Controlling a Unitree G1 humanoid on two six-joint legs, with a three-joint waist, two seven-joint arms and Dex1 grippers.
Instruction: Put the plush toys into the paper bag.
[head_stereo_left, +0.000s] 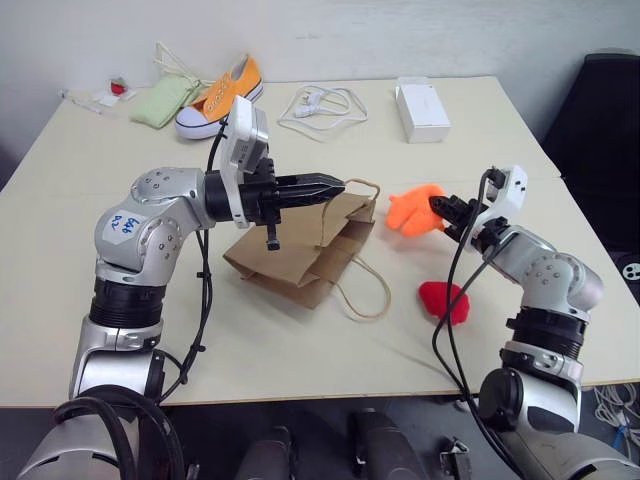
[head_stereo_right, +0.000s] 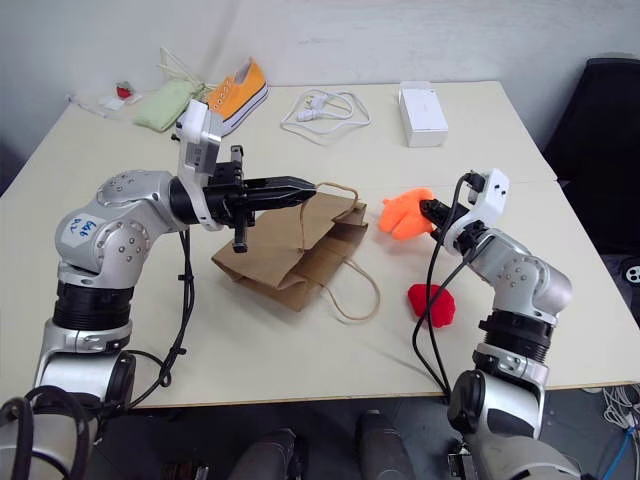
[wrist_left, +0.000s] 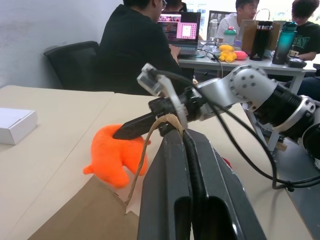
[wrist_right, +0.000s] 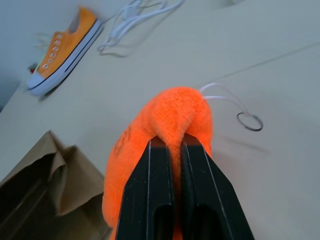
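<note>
Two tools are being kept busy: the right tool (wrist_right: 167, 145) is pinching the soft, light orange plush toy (wrist_right: 172, 125); the left tool (head_stereo_left: 335, 186), pressed together, is lifting the flimsy paper bag (head_stereo_left: 300, 255) by its thin handle (wrist_left: 150, 135).

Silver jointed arms, black cables, black-fingered end effectors, white wrist cameras.

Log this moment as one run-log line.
left gripper: shut on bag handle | right gripper: shut on orange plush | red plush: on table
</note>
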